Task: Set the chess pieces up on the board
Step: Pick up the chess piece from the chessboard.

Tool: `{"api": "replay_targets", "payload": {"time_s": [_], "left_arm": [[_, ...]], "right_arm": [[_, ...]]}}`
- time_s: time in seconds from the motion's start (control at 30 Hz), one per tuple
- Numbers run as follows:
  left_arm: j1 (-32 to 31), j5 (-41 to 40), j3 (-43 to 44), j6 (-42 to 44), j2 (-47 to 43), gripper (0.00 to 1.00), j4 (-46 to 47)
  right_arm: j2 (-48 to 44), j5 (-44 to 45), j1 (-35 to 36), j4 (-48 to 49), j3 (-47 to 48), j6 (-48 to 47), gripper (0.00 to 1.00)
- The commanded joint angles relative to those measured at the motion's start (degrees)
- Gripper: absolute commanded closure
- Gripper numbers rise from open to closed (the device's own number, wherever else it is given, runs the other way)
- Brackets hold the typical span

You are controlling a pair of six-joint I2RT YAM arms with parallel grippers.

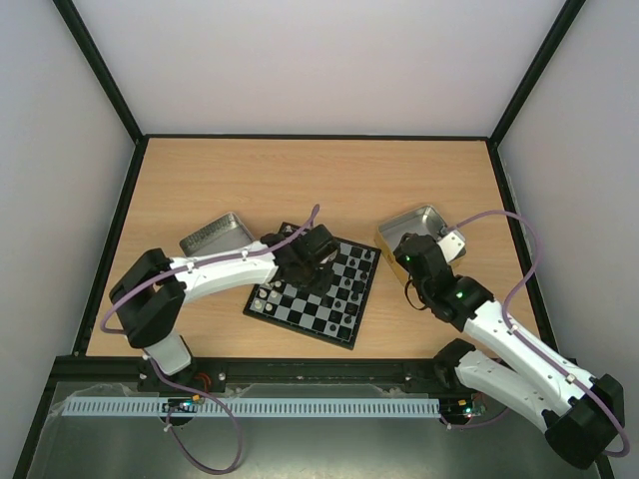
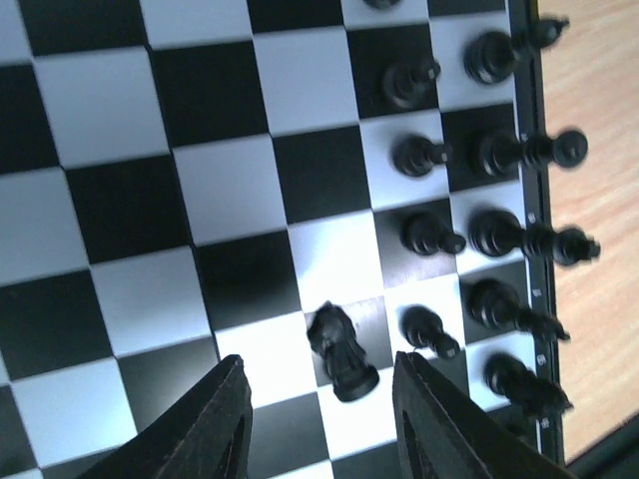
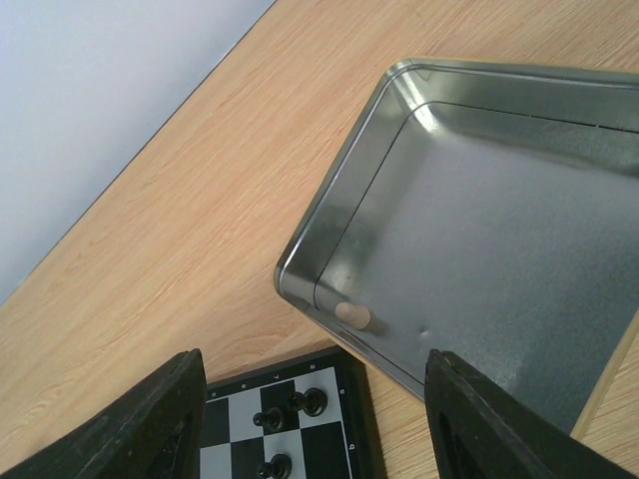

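over board (image 2: 120,120), left pincer (image 2: 319,364) spread, straddling black chess piece (image 2: 339,351)

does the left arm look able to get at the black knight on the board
Likely yes: the left gripper looks open either side of the black knight, nothing else in the gap.

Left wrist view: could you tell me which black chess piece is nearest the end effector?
The black knight, alone by the fingers; the others line the board's edge.
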Motion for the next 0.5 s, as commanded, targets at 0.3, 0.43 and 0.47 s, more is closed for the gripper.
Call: {"api": "replay_targets", "payload": {"time_s": [0.3,0.43,0.47], "left_arm": [[1.0,8.7,-3.5,0.2,2.0,0.57,0.4],[0.9,10.5,-3.8,0.8,3.1,0.57,0.8],[0.9,10.8,-3.8,0.8,3.4,0.57,0.8]], "right_arm": [[-0.2,0.4,-0.2,1.2,-1.2,-0.2,0.41],[-0.1,0.4,-0.2,1.3,-1.5,-0.2,0.41],[-0.1,0.4,-0.2,1.4,-1.6,-0.2,0.41]]}}
